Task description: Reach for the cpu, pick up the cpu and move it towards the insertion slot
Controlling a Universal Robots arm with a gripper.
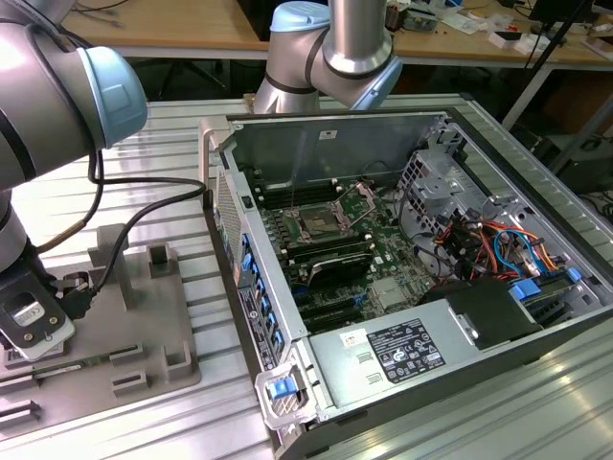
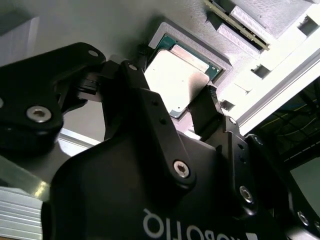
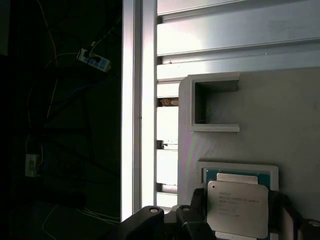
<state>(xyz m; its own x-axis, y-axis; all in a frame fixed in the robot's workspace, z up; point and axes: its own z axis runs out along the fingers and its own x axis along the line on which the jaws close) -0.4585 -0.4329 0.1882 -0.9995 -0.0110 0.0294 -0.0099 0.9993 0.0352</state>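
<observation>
The cpu (image 3: 237,207), a flat square chip with a silvery lid and a thin green rim, lies in a shallow square nest of the grey fixture plate (image 1: 144,316) at the exterior view's left. My gripper (image 1: 38,335) is down over it. In both wrist views the black fingers (image 3: 199,207) flank two opposite edges of the cpu (image 2: 177,80), and the gripper (image 2: 172,82) is still open, closing on it while it lies level in the nest. The insertion slot (image 1: 316,225), a silver-framed socket with a dark centre, sits on the motherboard inside the open computer case.
The open case (image 1: 335,144) lies at the exterior view's right, with a power supply (image 1: 402,350) and cable bundles (image 1: 488,249). A second arm's base (image 1: 335,48) stands behind it. A memory stick (image 2: 235,22) rests on the fixture. The table's edge (image 3: 132,125) runs close beside the nest.
</observation>
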